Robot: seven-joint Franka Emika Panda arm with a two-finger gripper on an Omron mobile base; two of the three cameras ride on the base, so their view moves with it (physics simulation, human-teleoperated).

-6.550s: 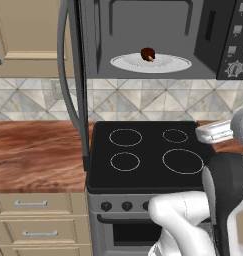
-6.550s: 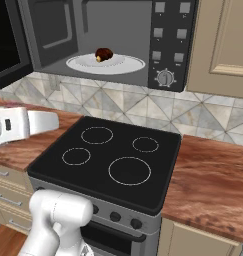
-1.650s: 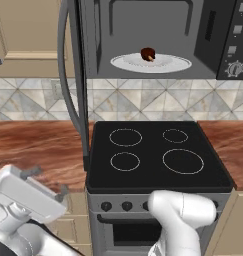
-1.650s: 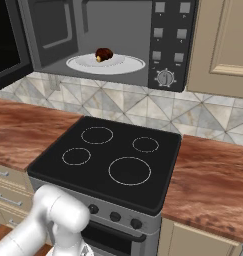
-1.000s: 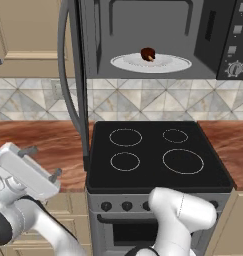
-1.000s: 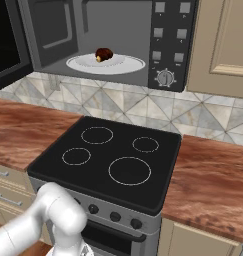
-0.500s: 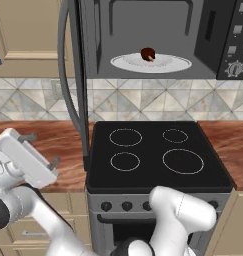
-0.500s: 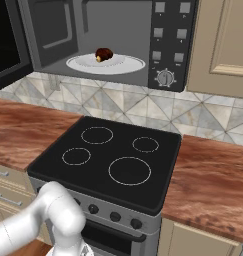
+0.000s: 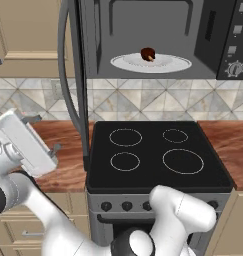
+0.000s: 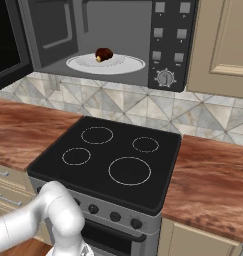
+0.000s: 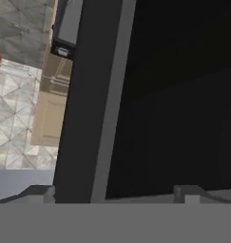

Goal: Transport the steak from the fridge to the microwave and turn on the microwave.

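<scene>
A: Where is the small dark brown lump of steak (image 9: 148,53) now?

B: In the upper middle of the left base view, on the round white turntable plate (image 9: 127,63) inside the wide black microwave (image 9: 216,30). From the right base view it sits upper left, near the plate's centre. It is not being carried.

A: And the door?

B: The dark microwave door (image 9: 82,75) stands open, edge-on at upper left of the left base view, with its curved grey handle (image 9: 62,75) bowing outward. In the hand view the door's dark face takes the right side and its grey edge runs down the middle.

A: What is the two-finger gripper (image 9: 40,135) doing?

B: It sits at the left edge of the left base view, over the brown wooden counter (image 9: 63,150), just left of the door. Whether its tips are spread or pressed together I cannot tell; nothing seems to be between them.

A: How would the steak handle?

B: I judge it light, soft and a bit slippery, best taken across its sides. It looks placed, though, so the thing to handle next is the door: stiff, hinged, likely to swing easily if pushed on its flat outer face away from the hinge.

A: The surroundings?

B: A black four-ring glass stove (image 10: 108,155) lies below, with patterned grey tile (image 10: 118,107) behind, wood counter either side and beige cabinets (image 10: 223,45). The button panel and knob (image 10: 166,78) are on the microwave's right.
</scene>
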